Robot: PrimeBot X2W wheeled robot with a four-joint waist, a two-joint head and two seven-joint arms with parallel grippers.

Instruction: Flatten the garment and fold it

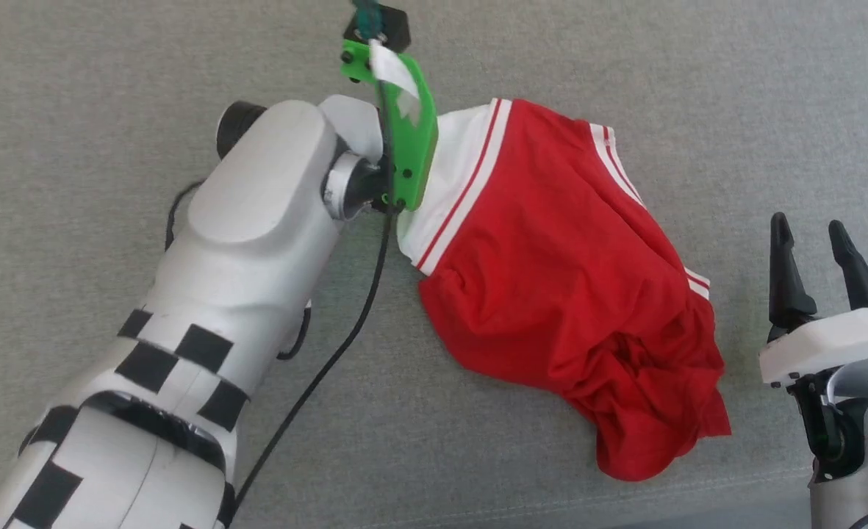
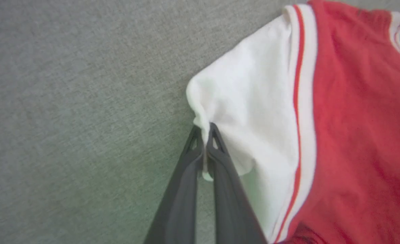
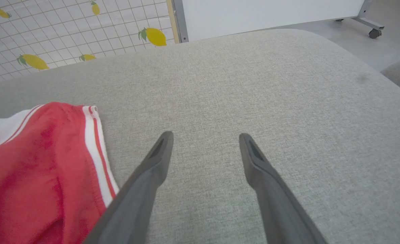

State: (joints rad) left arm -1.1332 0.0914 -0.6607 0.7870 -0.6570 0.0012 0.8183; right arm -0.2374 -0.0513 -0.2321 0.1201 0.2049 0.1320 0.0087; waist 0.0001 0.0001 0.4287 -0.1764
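- Garment (image 1: 551, 294): crumpled heap on the grey upholstered surface (image 1: 110, 73).
- Left end effector (image 2: 205, 130): clamped on the white sleeve (image 2: 247, 101) edge.
- Right end effector (image 3: 206, 142): spread wide, empty, beside the garment.
- Step: flattening, judged barely begun; next move likely needs a grip on an opposite edge.

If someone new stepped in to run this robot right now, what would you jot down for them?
Left gripper: shut on the edge of the white sleeve.
Right gripper: open, holding nothing, over the grey cushion beside the garment.
Garment: bunched and wrinkled on the cushion, its lower part in a heap.
Done: the sleeve is gripped; nothing is flattened or folded yet.
Left: spread it flat, then fold it.
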